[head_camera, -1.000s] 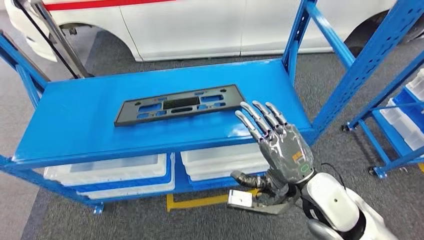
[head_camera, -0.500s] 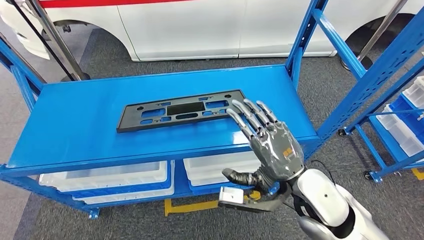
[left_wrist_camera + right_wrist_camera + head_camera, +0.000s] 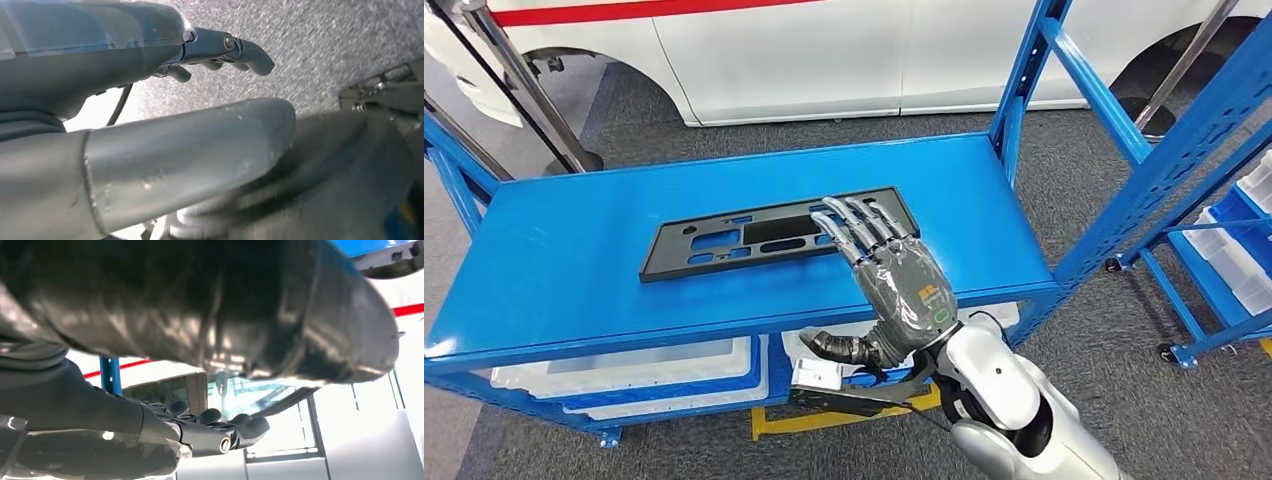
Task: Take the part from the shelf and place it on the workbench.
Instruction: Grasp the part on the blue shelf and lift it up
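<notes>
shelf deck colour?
Bright blue; the shelf deck shows best in the head view, with the black part lying on it.

Blue shelf [image 3: 554, 270] carries a flat black part [image 3: 724, 240] lying lengthwise

bare blue shelf top [image 3: 564, 270] open all around the part [image 3: 724, 240], blue upright [image 3: 1020, 85] at back right corner

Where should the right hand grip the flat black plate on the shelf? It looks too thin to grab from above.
Probably the near long edge at the right end of the plate, under the right hand. It lies flat on the blue shelf, so come from the front, maybe using its cutouts.
</notes>
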Controlling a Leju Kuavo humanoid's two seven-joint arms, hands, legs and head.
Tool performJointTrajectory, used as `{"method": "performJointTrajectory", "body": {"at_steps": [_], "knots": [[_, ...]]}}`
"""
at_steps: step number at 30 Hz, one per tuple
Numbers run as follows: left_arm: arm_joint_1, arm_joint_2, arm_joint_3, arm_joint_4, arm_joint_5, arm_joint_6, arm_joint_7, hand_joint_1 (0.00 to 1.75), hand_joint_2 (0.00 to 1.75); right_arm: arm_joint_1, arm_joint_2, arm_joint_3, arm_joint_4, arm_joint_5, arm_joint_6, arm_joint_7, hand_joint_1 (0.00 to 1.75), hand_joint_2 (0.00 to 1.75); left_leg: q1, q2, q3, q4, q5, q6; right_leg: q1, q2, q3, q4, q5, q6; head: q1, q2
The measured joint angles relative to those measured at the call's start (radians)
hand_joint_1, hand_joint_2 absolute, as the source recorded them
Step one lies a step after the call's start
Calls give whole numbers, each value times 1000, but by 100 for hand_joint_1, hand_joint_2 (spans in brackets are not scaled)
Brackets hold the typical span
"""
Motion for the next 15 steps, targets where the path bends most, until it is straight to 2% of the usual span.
{"method": "performJointTrajectory", "body": {"at_steps": [1,3,4,5,6,7,8,9,10,13,15], "knots": [[0,0,-2,0,-1,-1,0,0,0,-3,10,2,5,-4,0,0,0,0,2,0,-26,52,-25,-4,-1,-1,7,-3,-2,-5,-1,0],[0,0,-6,0,-2,-1,0,0,0,-7,24,9,17,-9,0,-1,0,0,5,0,-106,189,-72,-12,0,-2,14,-4,-8,-11,-1,0],[0,0,-8,0,-2,-1,0,0,0,-7,28,12,23,-12,0,-2,0,0,6,0,-137,234,-76,-14,0,-2,17,-4,-12,-12,-1,0],[1,0,-11,0,-3,-2,0,0,0,-6,32,14,29,-13,0,-2,0,0,7,0,-153,243,-59,-16,0,-1,22,-3,-16,-11,-1,0],[2,0,-14,0,-3,-2,1,0,0,-6,37,16,36,-14,0,-3,0,0,8,0,-147,210,-21,-16,-1,0,29,-3,-22,-9,-1,0],[3,1,-15,0,-4,-2,1,0,0,-6,42,16,41,-15,0,-3,0,0,10,0,-125,145,28,-16,-1,1,37,-2,-28,-6,-1,0],[5,1,-17,0,-5,-2,1,0,0,-7,47,17,47,-15,0,-4,0,0,10,0,-101,82,64,-15,0,3,43,-1,-34,-2,-1,0],[5,1,-18,0,-6,-3,1,0,0,-8,51,18,54,-16,0,-4,0,0,9,-1,-78,26,86,-13,1,4,45,1,-39,3,-1,0],[4,1,-18,0,-7,-5,1,0,0,-9,55,20,61,-17,1,-4,0,0,7,-3,-66,-5,91,-8,3,4,44,3,-42,8,-1,0],[0,1,-21,0,-13,-10,1,0,0,-13,68,25,85,-23,1,-4,0,0,5,-4,-62,-20,81,8,4,3,39,3,-45,21,-1,0],[1,2,-23,0,-15,-11,1,0,0,-16,77,27,100,-27,1,-4,0,0,8,-3,-56,-26,80,21,2,1,28,34,-66,30,-1,0]]}}
